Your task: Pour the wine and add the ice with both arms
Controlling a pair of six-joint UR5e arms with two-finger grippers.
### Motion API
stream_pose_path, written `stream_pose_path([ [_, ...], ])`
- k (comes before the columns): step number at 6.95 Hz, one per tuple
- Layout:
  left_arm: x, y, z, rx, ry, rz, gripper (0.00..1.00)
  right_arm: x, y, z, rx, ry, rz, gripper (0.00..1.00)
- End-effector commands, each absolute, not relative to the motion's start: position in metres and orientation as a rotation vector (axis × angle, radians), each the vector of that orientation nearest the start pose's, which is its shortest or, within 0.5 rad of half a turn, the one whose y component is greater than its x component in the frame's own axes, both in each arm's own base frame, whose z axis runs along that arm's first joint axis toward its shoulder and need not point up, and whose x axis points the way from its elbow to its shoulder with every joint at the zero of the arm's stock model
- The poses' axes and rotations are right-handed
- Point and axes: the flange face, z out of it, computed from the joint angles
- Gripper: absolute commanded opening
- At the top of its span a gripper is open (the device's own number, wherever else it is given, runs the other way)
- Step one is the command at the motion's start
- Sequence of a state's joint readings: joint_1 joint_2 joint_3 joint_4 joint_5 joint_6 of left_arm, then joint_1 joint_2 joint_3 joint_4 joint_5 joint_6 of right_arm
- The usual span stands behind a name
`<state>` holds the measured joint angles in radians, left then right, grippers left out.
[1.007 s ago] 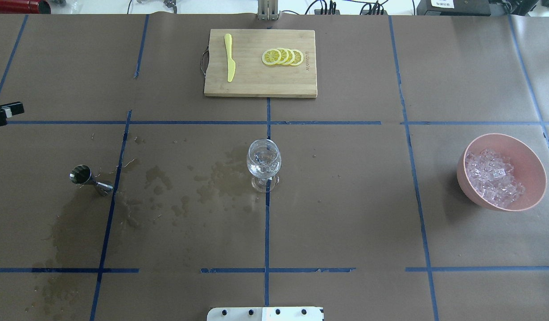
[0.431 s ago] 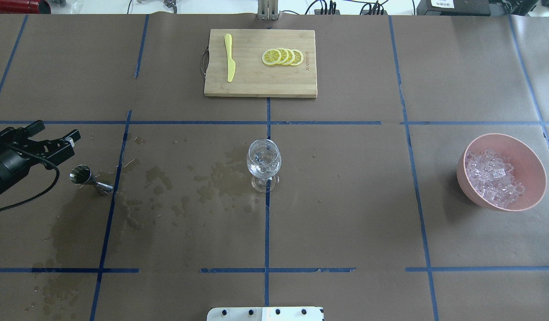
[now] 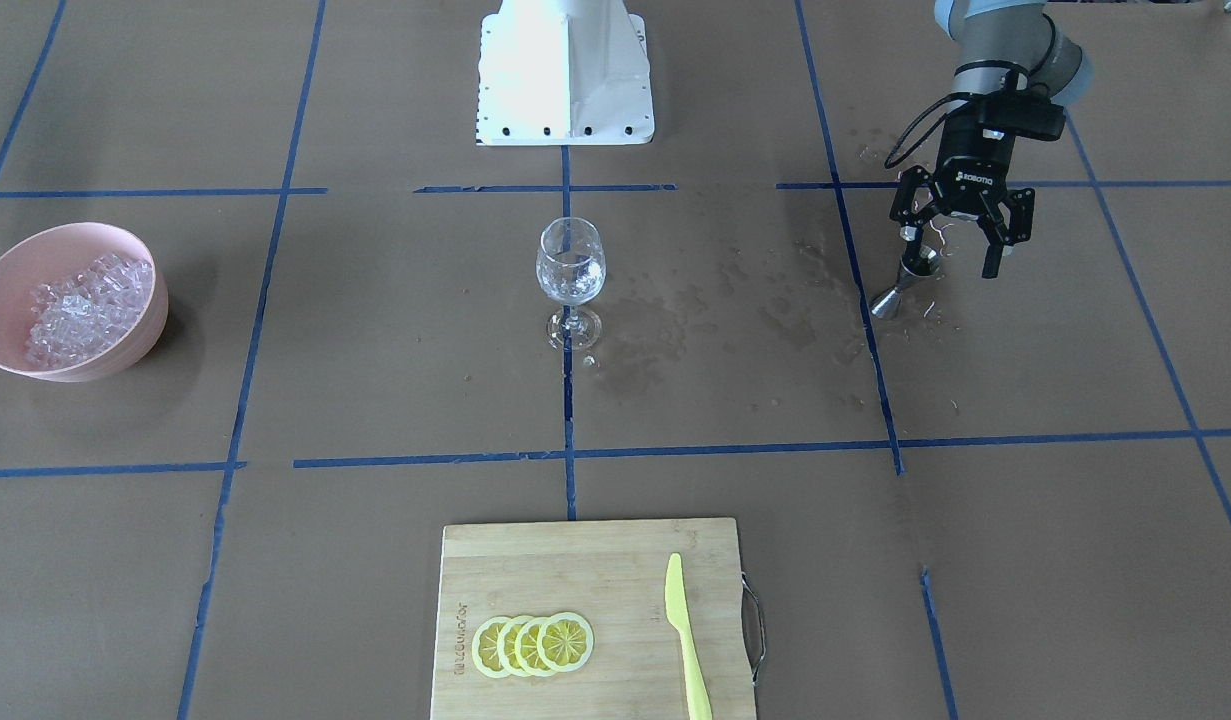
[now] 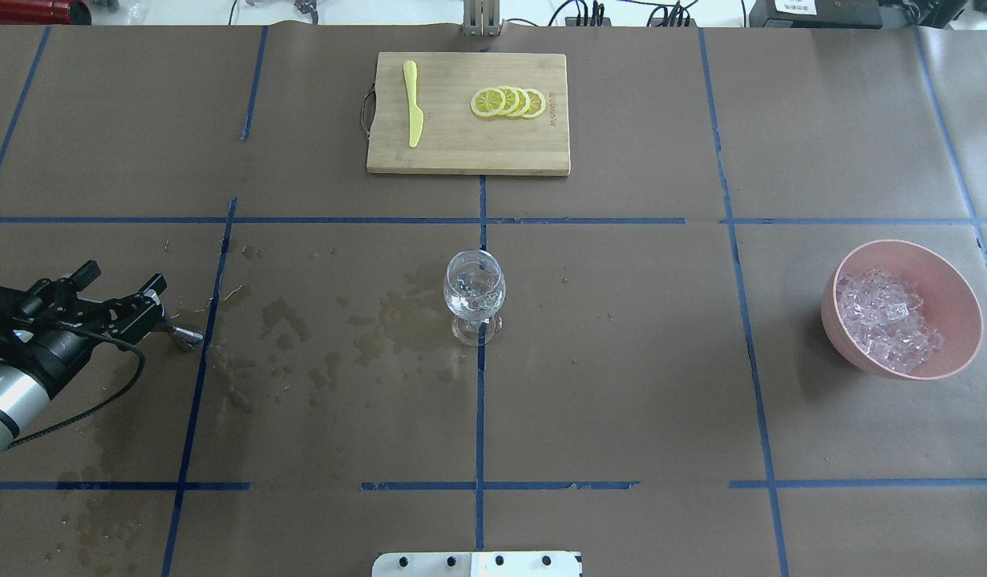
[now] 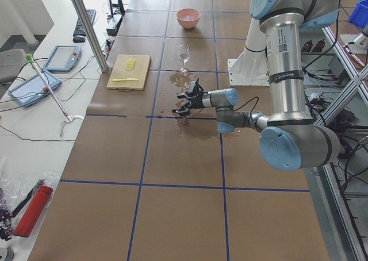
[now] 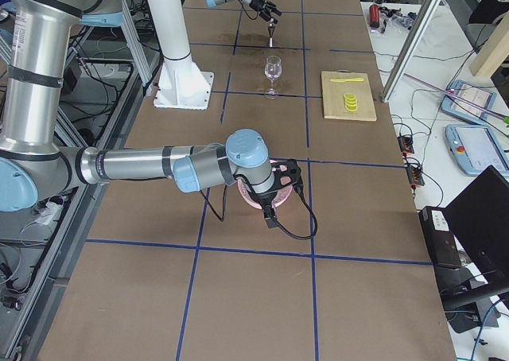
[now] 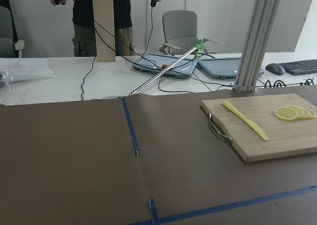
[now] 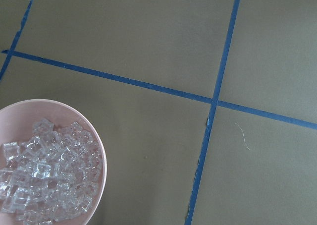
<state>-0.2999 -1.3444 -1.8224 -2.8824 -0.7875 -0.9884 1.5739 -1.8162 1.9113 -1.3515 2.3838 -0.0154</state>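
Now, left hand [image 3: 950, 250]: fingers spread, come in from the table's left edge over the jigger [image 3: 900, 285].
Jigger: one, unmoved.
Wine glass [image 4: 475, 292]: one, mid-table, unmoved.
Board [image 4: 461, 144]: one, far edge; one knife [image 4: 414, 108], four lemon slices [image 4: 509, 102].
Ice [image 4: 886, 324]: heaped in one bowl [image 4: 962, 288], right edge.
Right hand [image 6: 274, 190]: at the bowl; open, empty.

Bright, even light falls from above, so shadows are soft: the bowl [image 4: 833, 320] throws a faint one toward the glass [image 4: 475, 292], which carries small white glints. The white pedestal [image 3: 565, 60] is washed out in the front view. Every view is sharp, the ice [image 8: 44, 185] included. The right wrist view lays a greenish cast over the paper [image 8: 148, 36], brown elsewhere. In the side views a wide-angle stretch makes an upright post [image 5: 89, 28] lean near the edge.
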Motion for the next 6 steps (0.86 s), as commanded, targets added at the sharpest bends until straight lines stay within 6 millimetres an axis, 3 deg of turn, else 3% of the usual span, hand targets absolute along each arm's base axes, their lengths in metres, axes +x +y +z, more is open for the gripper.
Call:
stream_pose_path([
  [1,0.329,-0.294,0.495,1.127,0.854,-0.308,1.00,0.062,-0.403,0.572,0.304,-0.803,-0.139,1.00],
  [6,0.366,-0.286,0.529,1.132,0.810,-0.313,1.00,0.062,-0.403,0.574,0.299,-0.804,-0.137,1.00],
])
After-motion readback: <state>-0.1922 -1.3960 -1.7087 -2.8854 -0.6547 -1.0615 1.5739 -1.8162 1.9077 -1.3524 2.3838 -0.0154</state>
